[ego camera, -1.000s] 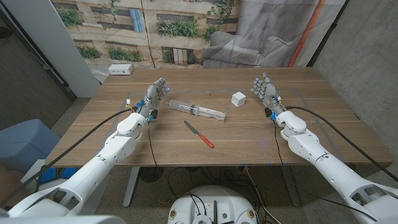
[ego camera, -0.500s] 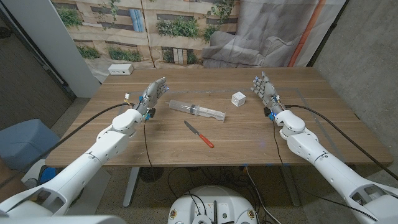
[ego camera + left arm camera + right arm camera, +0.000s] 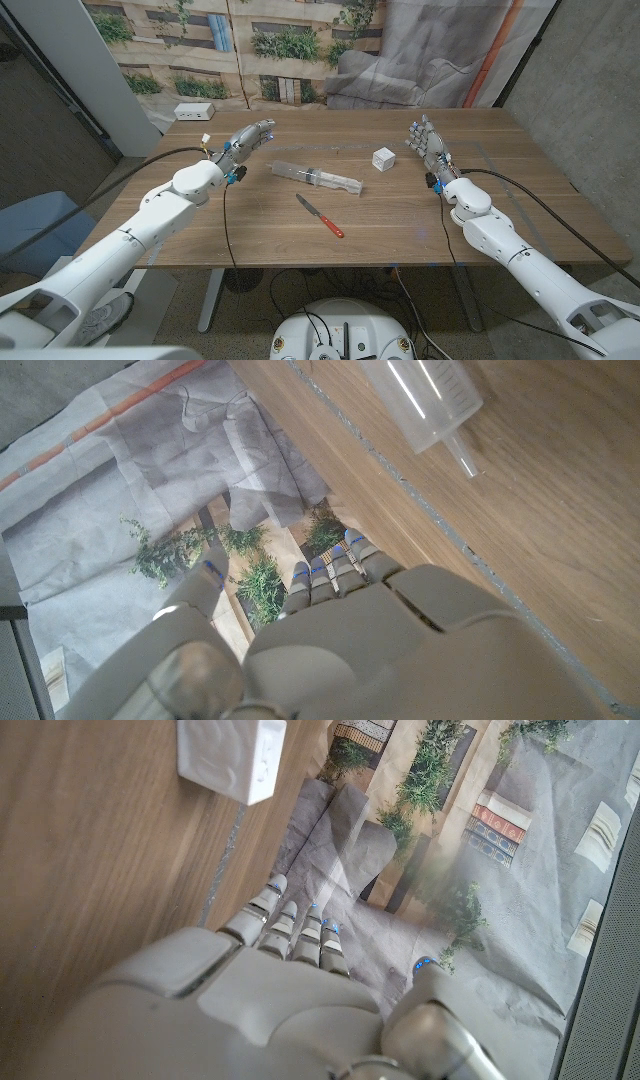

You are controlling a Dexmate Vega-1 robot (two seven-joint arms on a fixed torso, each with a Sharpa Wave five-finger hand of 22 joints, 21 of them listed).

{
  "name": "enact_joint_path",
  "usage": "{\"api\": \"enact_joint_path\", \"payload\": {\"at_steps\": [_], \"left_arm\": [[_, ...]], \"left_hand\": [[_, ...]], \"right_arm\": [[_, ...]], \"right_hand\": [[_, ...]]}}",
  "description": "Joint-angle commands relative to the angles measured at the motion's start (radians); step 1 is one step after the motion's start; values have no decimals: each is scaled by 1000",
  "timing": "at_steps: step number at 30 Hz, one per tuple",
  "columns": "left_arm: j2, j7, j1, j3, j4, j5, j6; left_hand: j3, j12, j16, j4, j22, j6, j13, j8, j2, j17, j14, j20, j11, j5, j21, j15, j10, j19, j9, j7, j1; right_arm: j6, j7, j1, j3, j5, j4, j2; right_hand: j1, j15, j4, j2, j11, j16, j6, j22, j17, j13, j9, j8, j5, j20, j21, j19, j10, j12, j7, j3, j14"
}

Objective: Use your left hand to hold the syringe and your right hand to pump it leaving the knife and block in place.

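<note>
The syringe (image 3: 316, 177) is a big see-through plastic tube. It lies flat on the wooden table (image 3: 400, 215), between the two hands and nearer the left hand (image 3: 247, 139). In the left wrist view its thin tip end (image 3: 425, 405) shows on the wood just past that hand's fingers (image 3: 340, 565). The syringe is not touched by either hand.

The left hand is up above the table, with its fingers out straight and close together, pointing past the syringe's end. It holds nothing. The right hand (image 3: 427, 148) is on the other side, well apart from the syringe. Its fingers are straight and a little spread, and it holds nothing too.

The block (image 3: 383, 158) is a small white cube. It sits on the table just beside the right hand, between that hand and the syringe. The knife (image 3: 320, 216) has a silver blade and a red handle. It lies on the table on the robot's side of the syringe, near it but apart.

A white box (image 3: 194, 112) sits at the far corner of the table, past the left hand.

Behind the table hangs a big cloth with a picture of buildings and green plants on it.
</note>
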Motion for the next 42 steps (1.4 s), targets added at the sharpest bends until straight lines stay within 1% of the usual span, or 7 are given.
{"api": "enact_joint_path", "payload": {"at_steps": [1,7,13,19,28,32,42], "left_arm": [[96,1,-46,39,-123,142,134],[144,-52,-87,71,-164,220,190],[175,-123,-151,127,-168,345,184],[187,-192,-216,175,-175,475,196],[211,-306,-273,200,-199,589,188],[218,-384,-311,234,-213,671,200],[200,-554,-396,290,-197,817,156]], "left_hand": [[3,6,5,-16,3,20,1,8,-4,4,12,-23,-10,1,1,-7,16,16,3,-2,19],[-1,6,8,-36,3,42,1,7,-14,4,39,-26,-29,2,-6,-34,41,3,3,-23,33],[-10,-1,3,-44,3,57,1,4,-27,4,46,-64,-46,0,-20,-58,51,-56,3,-43,46],[-14,-1,7,-46,2,80,1,8,-35,4,68,-101,-55,1,-15,-62,68,-72,3,-55,56],[-14,1,7,-56,1,114,1,18,-49,4,92,-108,-65,2,-10,-72,96,-68,3,-71,86],[-14,-3,2,-60,1,91,2,9,-62,4,91,-102,-63,4,-11,-73,97,-70,4,-67,113],[-15,-4,0,-62,0,82,4,10,-86,4,89,-104,-72,7,-10,-80,106,-71,5,-71,146]], "right_arm": [[33,32,9,5,2,32,-2],[36,40,12,9,5,40,-6],[37,48,14,10,13,51,-4],[48,54,19,11,15,69,1],[55,52,19,15,14,75,0],[62,50,16,18,15,77,2],[65,51,12,17,23,81,11]], "right_hand": [[1,-4,-6,-4,-2,4,7,3,0,2,2,9,6,-4,3,5,0,5,-5,3,5],[0,-6,-8,-4,-3,4,7,3,-3,1,2,9,7,-4,3,2,-1,5,-6,5,5],[0,-7,-9,-2,-3,5,7,3,-6,1,2,9,7,-5,3,2,-1,5,-6,7,5],[-1,-7,-11,-1,-3,5,7,3,-8,1,2,8,7,-6,3,2,-2,6,-7,9,6],[2,-3,-15,1,-7,5,3,3,-14,1,2,7,8,-6,3,1,-7,4,-9,13,5],[1,-3,-17,0,-6,6,-1,3,-16,1,2,6,8,-5,3,2,-8,4,-13,14,5],[-1,-7,-19,1,-6,7,-6,3,-19,1,2,5,7,-8,3,2,-5,6,-12,16,6]]}}
